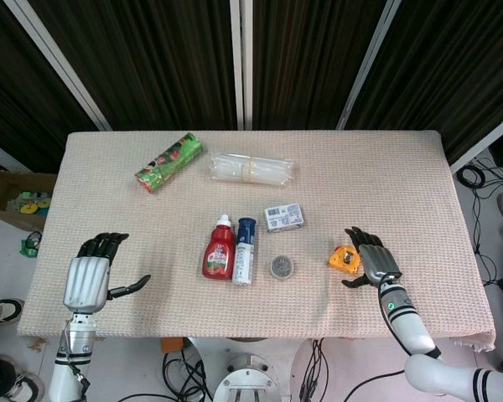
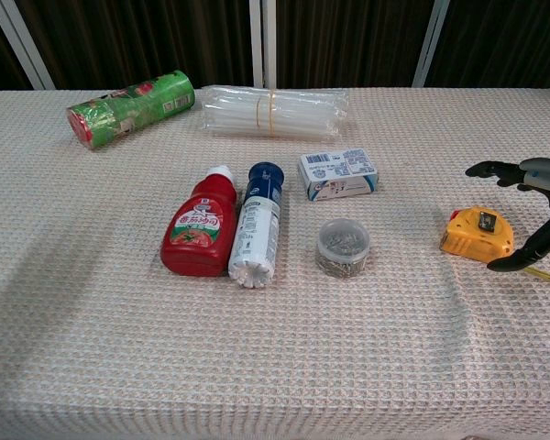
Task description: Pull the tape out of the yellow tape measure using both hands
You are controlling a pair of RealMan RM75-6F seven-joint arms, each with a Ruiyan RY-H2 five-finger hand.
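The yellow tape measure (image 1: pixel 343 259) (image 2: pixel 477 234) lies flat on the cloth at the right side of the table. My right hand (image 1: pixel 374 260) (image 2: pixel 530 214) hovers just right of it, fingers spread above its far edge and the thumb low beside its near edge, holding nothing. A short strip of yellow tape (image 2: pixel 548 273) shows by the thumb. My left hand (image 1: pixel 92 272) is open above the table's left front area, far from the tape measure. It shows only in the head view.
A red ketchup bottle (image 2: pixel 199 232) and a blue-capped white bottle (image 2: pixel 257 223) lie mid-table. A small round tin (image 2: pixel 342 247) and a small box (image 2: pixel 338 174) sit beside them. A green tube (image 2: pixel 131 107) and a clear plastic pack (image 2: pixel 273 110) lie at the back.
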